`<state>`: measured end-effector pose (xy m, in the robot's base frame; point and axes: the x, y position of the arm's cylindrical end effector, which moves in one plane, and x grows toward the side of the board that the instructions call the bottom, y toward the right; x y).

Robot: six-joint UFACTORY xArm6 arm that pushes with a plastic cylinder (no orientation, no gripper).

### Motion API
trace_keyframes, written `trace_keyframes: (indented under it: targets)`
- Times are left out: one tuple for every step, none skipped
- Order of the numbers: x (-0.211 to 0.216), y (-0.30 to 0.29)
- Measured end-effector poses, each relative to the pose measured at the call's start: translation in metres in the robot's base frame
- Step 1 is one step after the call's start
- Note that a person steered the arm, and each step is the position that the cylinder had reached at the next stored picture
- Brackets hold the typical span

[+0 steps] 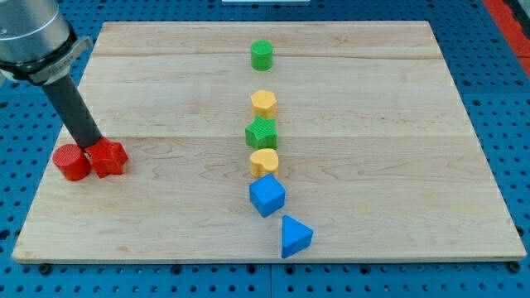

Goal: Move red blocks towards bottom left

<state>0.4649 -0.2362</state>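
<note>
tip (89, 146), no claw on it to grip, wedged just above the touching red cylinder (72, 162) and red star block (108, 158) at left edge, risking a split or overshoot off the board (373, 232).

Quick headcount of what's sitting on my tabletop (166, 223): eight blocks total, two of each colour. Reds: a red cylinder (72, 162) and a red star-ish block (108, 158). Greens: a green cylinder (262, 55) and a green star-ish block (262, 132). Yellows: a yellow hexagon-ish block (264, 103) and a yellow heart-ish block (264, 161). Blues: a blue cube (267, 196) and a blue triangle (295, 236). So four colours, eight pieces, and no two blocks of one colour share a shape.
</note>
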Motion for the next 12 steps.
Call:
trace_keyframes:
  targets:
    - [-0.008, 0.001]
    - [-0.015, -0.023]
    - [-0.026, -0.050]
    - [0.004, -0.043]
    - [0.018, -0.017]
    - [0.025, -0.006]
    - [-0.003, -0.017]
    - [-0.017, 0.011]
    - [-0.020, 0.035]
    - [-0.009, 0.035]
    - [0.010, 0.035]
    - [0.005, 0.062]
